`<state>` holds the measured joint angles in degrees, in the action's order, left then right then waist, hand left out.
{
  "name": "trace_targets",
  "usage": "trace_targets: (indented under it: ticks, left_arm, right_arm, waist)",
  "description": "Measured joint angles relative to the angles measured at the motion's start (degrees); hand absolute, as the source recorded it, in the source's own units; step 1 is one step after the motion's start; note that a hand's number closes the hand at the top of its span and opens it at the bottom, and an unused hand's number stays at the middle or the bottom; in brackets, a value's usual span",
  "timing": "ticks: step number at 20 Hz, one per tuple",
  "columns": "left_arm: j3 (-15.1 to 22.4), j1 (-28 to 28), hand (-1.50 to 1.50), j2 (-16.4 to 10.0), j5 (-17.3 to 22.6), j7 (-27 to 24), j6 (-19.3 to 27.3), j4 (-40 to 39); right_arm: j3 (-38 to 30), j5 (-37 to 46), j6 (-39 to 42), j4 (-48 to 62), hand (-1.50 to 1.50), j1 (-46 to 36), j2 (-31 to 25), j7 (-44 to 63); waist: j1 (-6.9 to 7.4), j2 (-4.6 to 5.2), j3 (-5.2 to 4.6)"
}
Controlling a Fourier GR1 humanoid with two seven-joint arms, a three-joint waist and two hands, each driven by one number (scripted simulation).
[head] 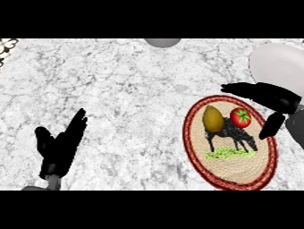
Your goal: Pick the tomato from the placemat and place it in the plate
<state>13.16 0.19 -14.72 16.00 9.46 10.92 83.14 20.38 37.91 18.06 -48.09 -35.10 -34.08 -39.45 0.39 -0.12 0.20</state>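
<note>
**Open hand next to the tomato**

The right hand point(276, 97) is open, with its fingers and thumb spread wide apart. The red tomato point(240, 117) sits on the round placemat point(237, 170), just left of the palm, between the fingers and the thumb. Nothing grips it. A yellow-brown lump point(213, 119) lies just left of the tomato. The white plate point(280, 62) is right behind the hand. The left hand point(59, 145) rests open, far off to the side.

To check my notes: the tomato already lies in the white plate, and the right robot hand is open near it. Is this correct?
No. In the head view the tomato lies on the placemat, not in the white plate. The right robot hand is open near it.
</note>
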Motion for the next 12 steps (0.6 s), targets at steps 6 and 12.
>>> trace_targets:
  ticks: [6, 12]
  left_arm:
    - [-0.94, -0.23, 0.0, 1.28, -1.24, -0.15, -1.36, -0.76]
    - [-1.76, 0.13, 0.0, 1.92, -1.9, 0.33, -1.72, 0.04]
  right_arm:
    - [-0.92, 4.49, -0.1, 2.63, -1.5, -0.83, 3.1, -0.42]
    - [0.58, 10.41, -4.28, 6.68, 1.5, -1.99, 4.98, -3.99]
  waist:
    - [0.04, -0.06, 0.08]
    - [0.27, -0.01, 0.06]
